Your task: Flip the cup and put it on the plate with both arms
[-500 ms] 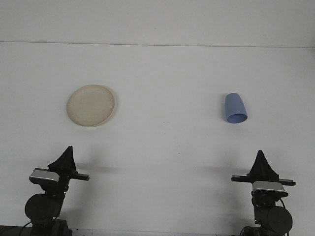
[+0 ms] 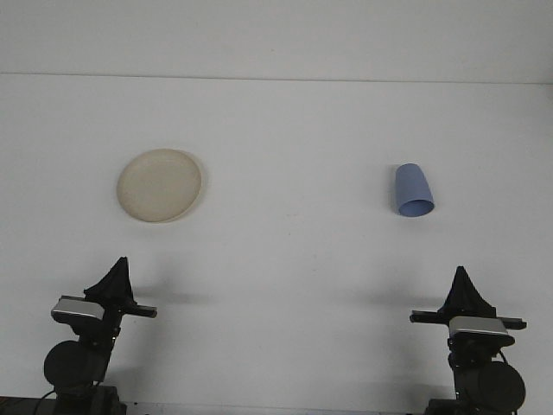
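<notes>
So, white table (image 2: 285,259) seen from the robot's side, both arms parked low at the near edge; the blue cup (image 2: 412,191) sits out on the right half, lying on its side with the wider open end pointing toward the robot and a bit to the right, narrower closed end facing away; the beige plate (image 2: 160,185) is over on the left half, flat on the table, nothing on it, well apart from the cup; the left gripper (image 2: 114,275) is down at the bottom left, its dark fingers coming together into a single point, so pinched closed and holding nothing; the right gripper (image 2: 465,288) at the bottom right looks the same, fingers meeting at a tip, nothing in it; neither one is anywhere near the cup or the plate.
</notes>
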You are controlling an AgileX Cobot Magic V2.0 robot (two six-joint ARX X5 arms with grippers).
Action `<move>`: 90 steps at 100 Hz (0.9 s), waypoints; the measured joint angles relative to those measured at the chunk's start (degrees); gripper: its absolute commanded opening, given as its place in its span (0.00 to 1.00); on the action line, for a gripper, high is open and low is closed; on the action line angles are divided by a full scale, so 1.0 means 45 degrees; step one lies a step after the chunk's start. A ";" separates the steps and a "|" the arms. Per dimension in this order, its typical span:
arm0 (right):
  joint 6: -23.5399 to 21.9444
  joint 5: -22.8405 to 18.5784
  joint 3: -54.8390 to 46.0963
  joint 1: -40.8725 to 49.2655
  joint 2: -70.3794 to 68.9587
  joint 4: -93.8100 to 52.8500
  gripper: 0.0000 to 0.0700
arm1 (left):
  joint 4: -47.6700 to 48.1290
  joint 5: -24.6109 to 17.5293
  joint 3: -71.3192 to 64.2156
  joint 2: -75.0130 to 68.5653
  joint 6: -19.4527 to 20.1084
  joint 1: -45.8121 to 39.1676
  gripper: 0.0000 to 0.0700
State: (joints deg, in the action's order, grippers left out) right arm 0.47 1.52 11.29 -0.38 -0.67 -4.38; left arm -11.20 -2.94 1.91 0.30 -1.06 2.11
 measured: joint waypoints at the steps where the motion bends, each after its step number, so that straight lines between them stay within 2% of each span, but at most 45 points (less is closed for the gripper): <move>1: -0.0015 0.0000 0.0117 0.0000 -0.0039 -0.0121 0.00 | 0.0000 0.0000 0.0000 0.0000 0.0000 0.0000 0.02; 22: -0.0325 -0.0398 0.3118 0.0000 -0.1710 -0.2599 0.00 | 0.0000 0.0005 0.0000 0.0000 0.0000 0.0000 0.01; 42: -0.0408 -0.0971 0.6382 0.0000 -0.4726 -0.5887 0.00 | 0.0000 0.0000 0.0000 0.0000 0.0000 0.0000 0.02; 56: -0.0408 -0.1010 0.8184 0.0000 -0.6747 -0.7961 0.00 | 0.0000 0.0000 0.0000 0.0000 0.0000 0.0000 0.01; 67: -0.0408 -0.1010 0.8874 0.0000 -0.7844 -0.8748 0.00 | 0.0000 0.0000 0.0000 0.0000 0.0000 0.0000 0.01; 90: -0.0413 -0.1010 0.8898 0.0000 -0.8714 -0.9058 0.00 | 0.0000 0.0000 0.0000 0.0000 0.0000 0.0000 0.01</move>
State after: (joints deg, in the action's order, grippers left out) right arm -1.39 -3.03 51.33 -0.38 -39.88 -45.15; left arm -11.20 -2.94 1.91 0.30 -1.06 2.11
